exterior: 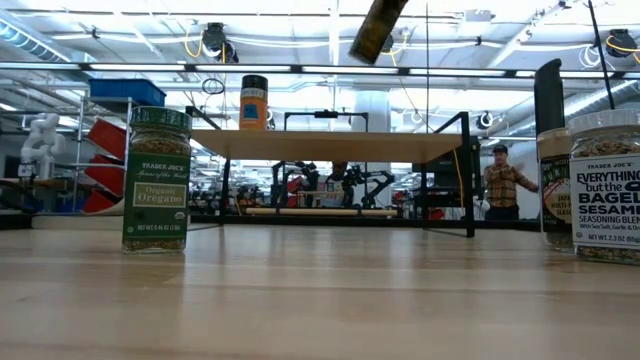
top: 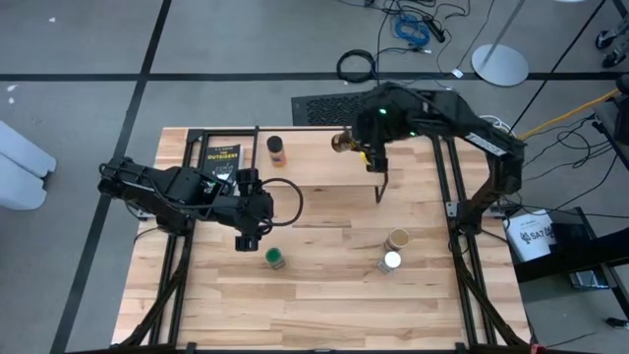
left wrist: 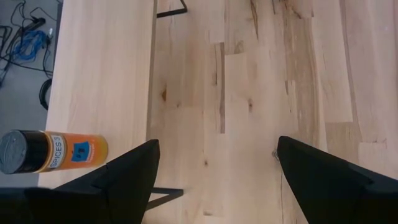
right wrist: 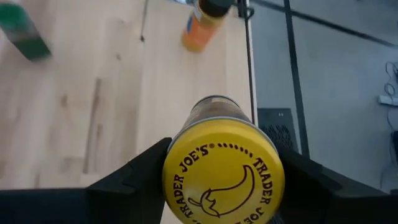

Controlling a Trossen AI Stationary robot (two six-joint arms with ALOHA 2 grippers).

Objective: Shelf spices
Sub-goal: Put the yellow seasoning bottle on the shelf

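The right gripper (right wrist: 217, 180) is clamped on the yellow-lidded jar (right wrist: 222, 177), tilted above the shelf (exterior: 330, 145). On that shelf stands the orange jar (exterior: 254, 102). The left gripper (left wrist: 214, 168) hangs beside it, jaws apart.

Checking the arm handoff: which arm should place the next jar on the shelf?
Right. Its gripper already holds the yellow-lid jar above the shelf, near the orange jar. The left gripper is open and empty over the table.

- shelf (top: 314, 147): wood plank, 12 o'clock
- orange jar (top: 276, 148): upright on shelf
- yellow-lid jar (right wrist: 222, 175): tilted, airborne above shelf
- green-lid jar (top: 275, 260): 7 o'clock
- tan-lid jar (top: 398, 240), white-lid jar (top: 391, 262): 4 o'clock
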